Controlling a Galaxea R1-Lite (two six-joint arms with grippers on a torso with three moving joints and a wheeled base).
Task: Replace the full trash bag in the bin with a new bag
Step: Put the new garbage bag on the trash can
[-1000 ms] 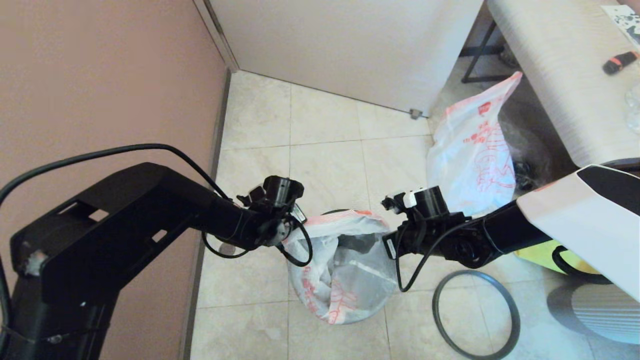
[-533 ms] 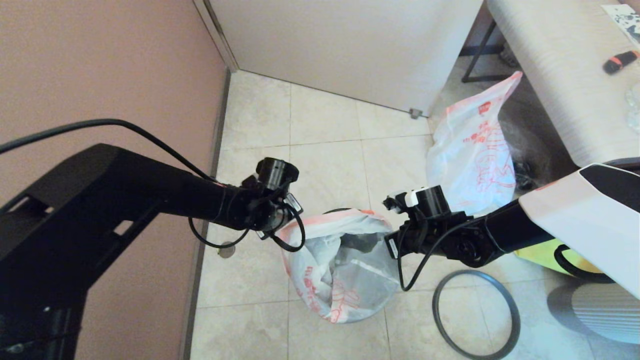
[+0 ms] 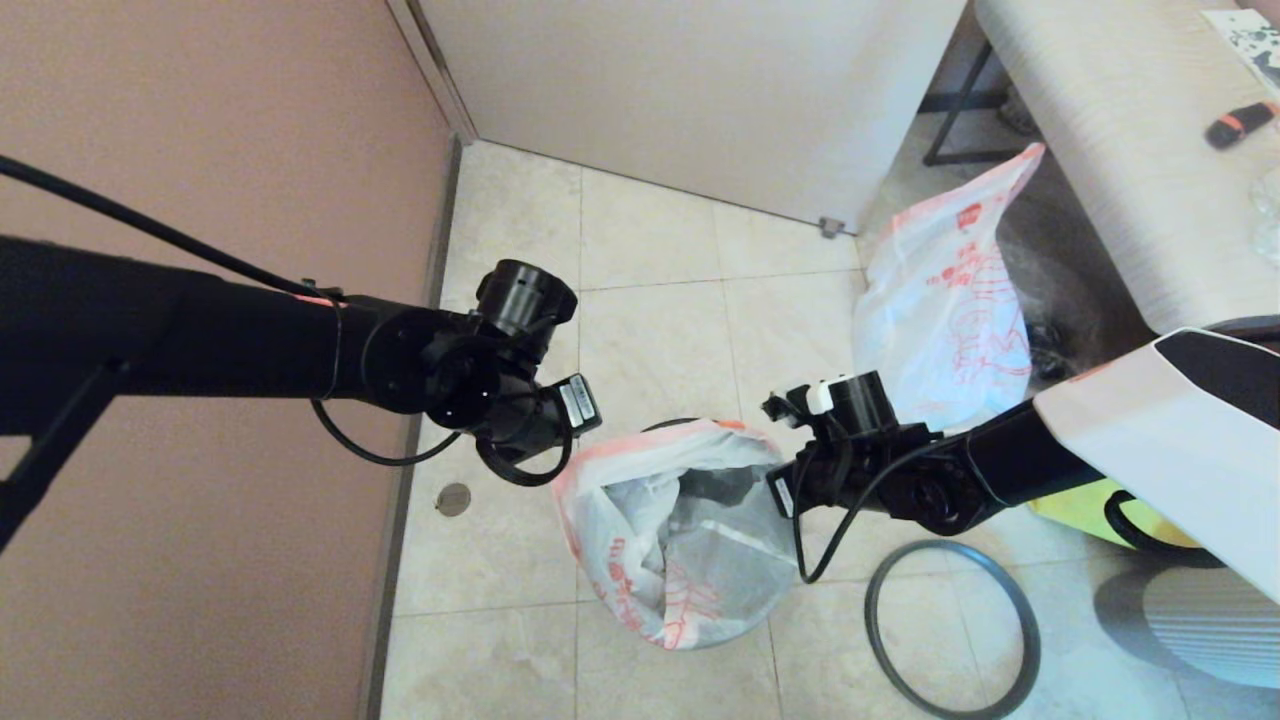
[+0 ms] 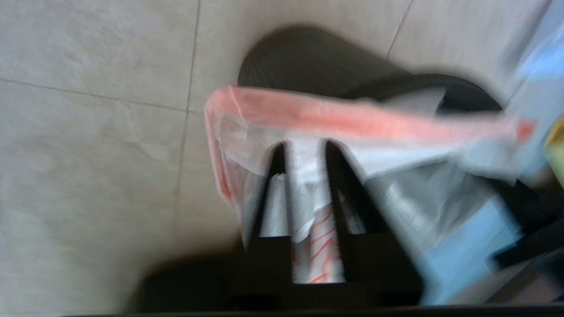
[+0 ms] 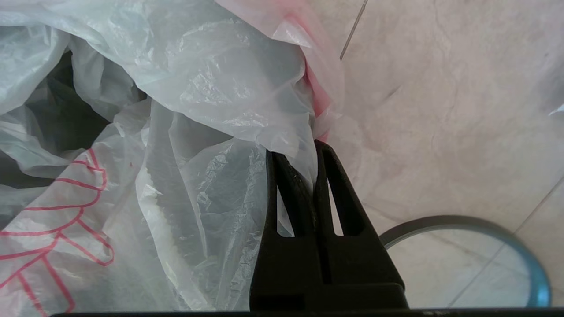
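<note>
New bag (image 3: 680,530) draped in bin (image 4: 308,61) on floor. R hand (image 5: 313,147) pinched tight on bag rim. L hand (image 4: 304,149) at opposite rim, slightly parted, film between fingers. Hoop (image 3: 950,625) on floor beside. Full trash bag (image 3: 945,300) behind.

Over the last second the left gripper (image 4: 304,152) has lifted up and away to the left of the small round black plastic bin (image 4: 308,61), and its jaws have parted slightly around the film. The pink-rimmed edge of the limp white plastic bag with red-orange print (image 3: 670,530) has been drawn outward on that side, widening the mouth.
</note>
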